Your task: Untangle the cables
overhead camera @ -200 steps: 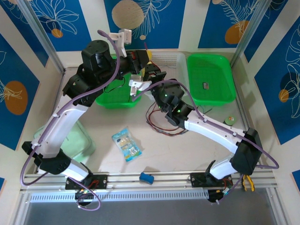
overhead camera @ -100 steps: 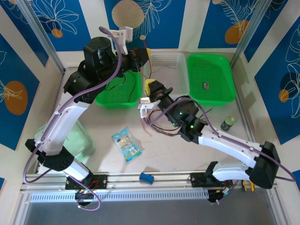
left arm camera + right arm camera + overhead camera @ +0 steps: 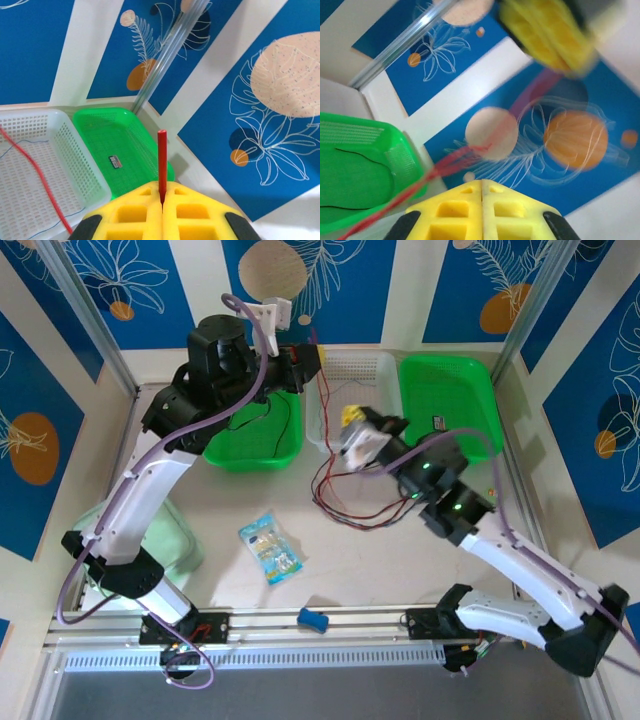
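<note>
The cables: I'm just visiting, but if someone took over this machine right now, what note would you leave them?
Left jaws: shut on the end of a red cable, held high at the far side; it trails across the white basket.
Right jaws: shut, raised beside that basket; red strands run past them, but the blurred wrist view doesn't show whether they are pinched.
Cables: most lie in loose red and dark loops on the table, crossing one another.
Done: one red end lifted clear. Left: separate the rest.

A snack packet point(image 3: 270, 548) lies on the table point(image 3: 380, 570), near a green basket point(image 3: 255, 462).
</note>
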`<state>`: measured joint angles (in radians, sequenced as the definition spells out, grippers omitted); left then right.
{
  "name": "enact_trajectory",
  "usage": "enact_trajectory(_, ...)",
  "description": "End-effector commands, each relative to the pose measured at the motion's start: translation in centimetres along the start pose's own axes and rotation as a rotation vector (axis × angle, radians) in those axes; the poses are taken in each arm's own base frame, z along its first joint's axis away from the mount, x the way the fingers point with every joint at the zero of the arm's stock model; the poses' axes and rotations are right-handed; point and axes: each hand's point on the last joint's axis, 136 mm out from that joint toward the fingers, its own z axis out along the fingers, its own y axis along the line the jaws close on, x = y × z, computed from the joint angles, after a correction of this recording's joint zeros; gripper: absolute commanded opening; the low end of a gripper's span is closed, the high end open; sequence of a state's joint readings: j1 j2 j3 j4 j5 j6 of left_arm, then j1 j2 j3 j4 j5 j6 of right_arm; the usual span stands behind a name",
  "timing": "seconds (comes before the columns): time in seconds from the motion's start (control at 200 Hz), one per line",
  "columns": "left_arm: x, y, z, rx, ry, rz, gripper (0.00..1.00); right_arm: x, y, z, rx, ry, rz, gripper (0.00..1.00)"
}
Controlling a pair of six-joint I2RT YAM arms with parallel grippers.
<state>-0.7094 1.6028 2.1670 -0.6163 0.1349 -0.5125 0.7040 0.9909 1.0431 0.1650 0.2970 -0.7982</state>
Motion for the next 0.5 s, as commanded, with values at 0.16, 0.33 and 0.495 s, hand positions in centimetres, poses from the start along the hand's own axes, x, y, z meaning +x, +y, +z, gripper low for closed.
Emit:
enact_trajectory(0.16, 0.3, -1.1, -0.2, 0.101, 0.072, 0.078, 0.00, 1.6, -3.8, -2.6, -0.088, 0.150, 0.743, 0.33)
enact_trajectory(0.33, 1.1, -1.4, 0.4, 0.137, 0.122, 0.084, 0.00, 4.0, -4.0, -2.2, -0.181, 0.292, 1.119, 0.44)
enact_trajectory(0.495, 1.7, -1.9, 0.4, 0.180, 0.153, 0.092, 0.00, 5.2, -4.7, -1.3, -0.291, 0.347, 1.404, 0.46)
